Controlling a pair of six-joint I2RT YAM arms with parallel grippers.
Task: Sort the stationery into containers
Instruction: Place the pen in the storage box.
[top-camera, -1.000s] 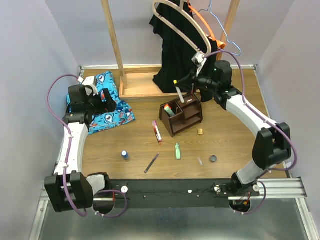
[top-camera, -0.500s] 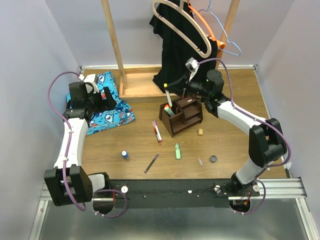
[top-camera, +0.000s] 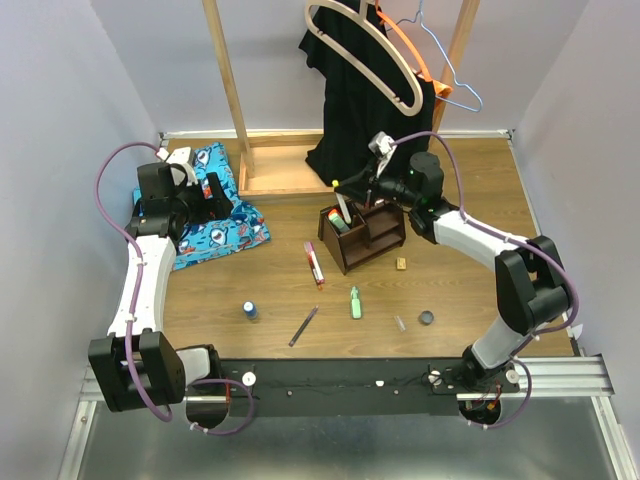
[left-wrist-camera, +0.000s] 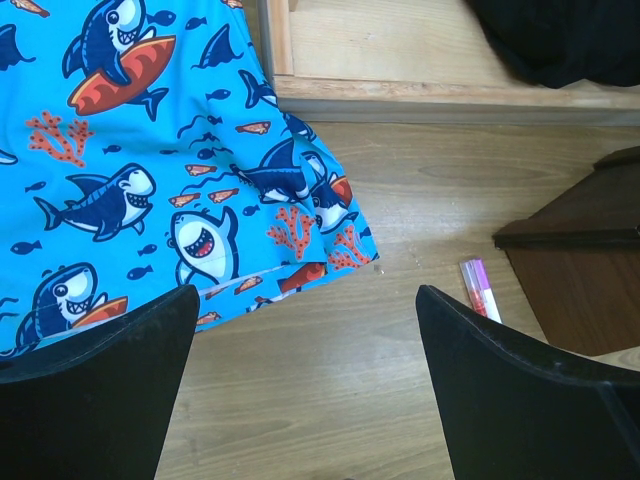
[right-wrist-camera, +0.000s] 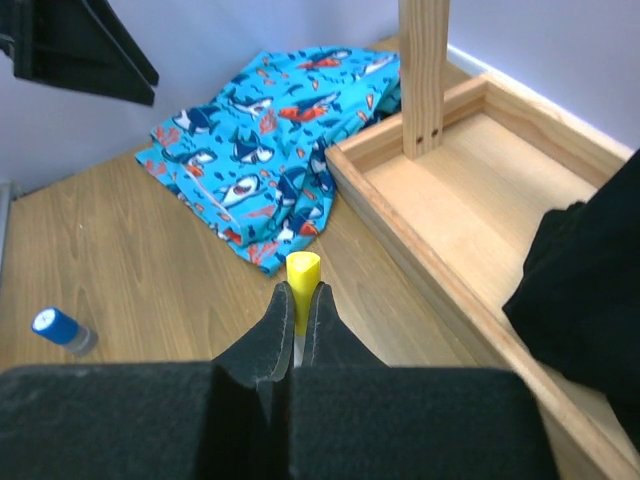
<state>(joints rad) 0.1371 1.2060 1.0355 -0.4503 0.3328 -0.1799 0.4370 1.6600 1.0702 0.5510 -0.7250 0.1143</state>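
- The yellow marker (right-wrist-camera: 302, 272) sits pinched between the two fingers of the right gripper (right-wrist-camera: 300, 303), with its yellow end poking out past the fingertips.
- The jaws are nearly shut, pressed against the marker on both sides.
- From above, the marker is tilted over the left end of the brown organizer (top-camera: 366, 232). Whether its lower end touches a slot cannot be told.
- The organizer stands mid-table, towards the far edge, with an orange marker (top-camera: 337, 221) already in its left slot.
- A pink marker (top-camera: 315, 265) lies just left of the organizer, and a tan eraser (top-camera: 401, 264) lies just to its right.
- Nearer the front edge lie a green marker (top-camera: 355, 302), a purple pen (top-camera: 304, 326), a blue bottle (top-camera: 249, 310) and a dark disc (top-camera: 427, 318), all apart from one another.
- The left gripper (left-wrist-camera: 306, 305) hangs over the edge of the shark-print cloth (left-wrist-camera: 130, 150) near the far left corner. Its jaws are spread wide and hold nothing.
- A wooden rack base (right-wrist-camera: 480, 190) runs along the far edge, with a black garment (right-wrist-camera: 590, 300) hanging over it.
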